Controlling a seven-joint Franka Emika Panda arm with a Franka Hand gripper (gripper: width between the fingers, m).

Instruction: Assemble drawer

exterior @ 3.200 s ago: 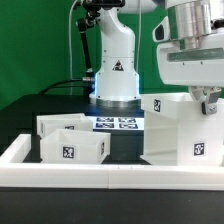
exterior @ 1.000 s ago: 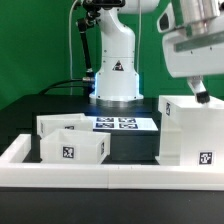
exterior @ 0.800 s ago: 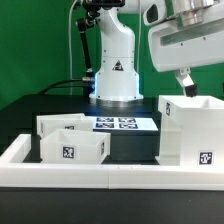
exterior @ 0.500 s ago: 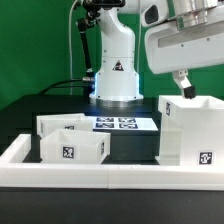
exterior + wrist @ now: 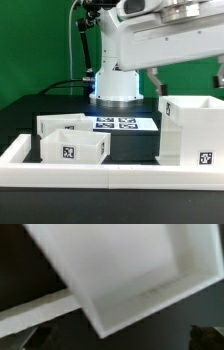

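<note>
The drawer's tall white casing (image 5: 190, 130) stands upright at the exterior view's right, with a tag low on its front. Its two small tray boxes (image 5: 72, 148) (image 5: 58, 124) sit one behind the other at the left. My gripper (image 5: 187, 76) hangs above the casing's top edge and is apart from it. The jaws are open wide, with one dark finger (image 5: 155, 80) out past the casing's left side. In the wrist view the casing (image 5: 130, 274) fills most of the picture. The gripper (image 5: 115, 339) shows only its fingertips (image 5: 208, 334) at the corners, with nothing between them.
The marker board (image 5: 118, 124) lies flat in front of the robot base (image 5: 117, 75). A long low white border wall (image 5: 100, 172) runs along the front and appears in the wrist view as a pale strip (image 5: 30, 308). The table is black.
The casing shifted right and stands squared to the wall. My gripper has lifted off its top edge, and the hand has swung left and upward, jaws opening wide.
</note>
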